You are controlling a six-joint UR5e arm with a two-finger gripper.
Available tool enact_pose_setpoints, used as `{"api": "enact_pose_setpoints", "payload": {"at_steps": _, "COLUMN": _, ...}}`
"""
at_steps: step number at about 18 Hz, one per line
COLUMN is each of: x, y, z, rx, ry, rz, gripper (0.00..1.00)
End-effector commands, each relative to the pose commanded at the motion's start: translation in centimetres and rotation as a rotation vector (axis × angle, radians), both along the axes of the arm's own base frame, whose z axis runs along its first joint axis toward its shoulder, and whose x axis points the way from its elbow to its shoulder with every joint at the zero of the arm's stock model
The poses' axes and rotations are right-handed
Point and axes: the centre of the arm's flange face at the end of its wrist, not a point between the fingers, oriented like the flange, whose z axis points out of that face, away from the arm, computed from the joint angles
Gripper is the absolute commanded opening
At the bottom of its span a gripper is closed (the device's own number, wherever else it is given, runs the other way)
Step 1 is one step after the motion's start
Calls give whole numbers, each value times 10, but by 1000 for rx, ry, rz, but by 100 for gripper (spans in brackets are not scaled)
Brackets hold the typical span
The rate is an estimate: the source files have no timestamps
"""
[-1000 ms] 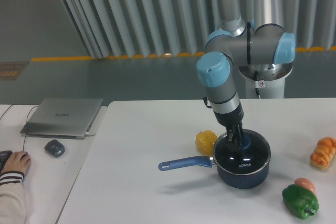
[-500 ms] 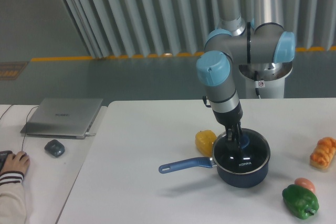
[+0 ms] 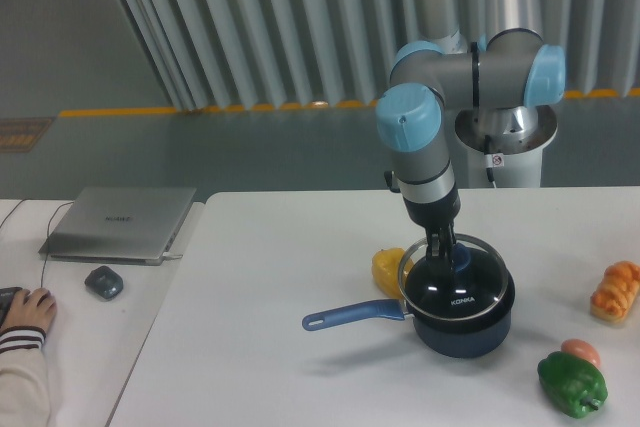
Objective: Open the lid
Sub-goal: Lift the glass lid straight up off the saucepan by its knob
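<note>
Camera view: gripper (image 3: 447, 253) jaws closed on blue knob, lid (image 3: 453, 275) tilted, raised just above saucepan (image 3: 455, 322) rim.

One word can be read clearly — "KONKA", in small white letters on the glass lid (image 3: 452, 278), on its side facing the front edge of the table. The laptop (image 3: 122, 222) and a small sticker (image 3: 497, 160) on the robot base carry marks too small to read

Grey tubular arm (image 3: 425, 162) with light-blue joint caps and slim black fingers (image 3: 437, 243).
</note>
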Motion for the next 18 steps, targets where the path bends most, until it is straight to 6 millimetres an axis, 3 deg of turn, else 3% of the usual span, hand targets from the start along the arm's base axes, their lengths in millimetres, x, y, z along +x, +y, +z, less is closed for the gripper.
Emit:
{"api": "enact_pose_setpoints", "payload": {"at_steps": 8, "x": 5, "y": -8, "z": 20, "rx": -4, "ry": -24, "rz": 29, "gripper": 36}}
{"api": "enact_pose_setpoints", "payload": {"at_steps": 11, "x": 5, "y": -14, "z": 28, "rx": 1, "ry": -28, "rz": 35, "gripper": 32}}
{"api": "enact_pose_setpoints", "payload": {"at_steps": 18, "x": -6, "y": -27, "z": 37, "rx": -5, "ry": -32, "rz": 63, "gripper": 32}}
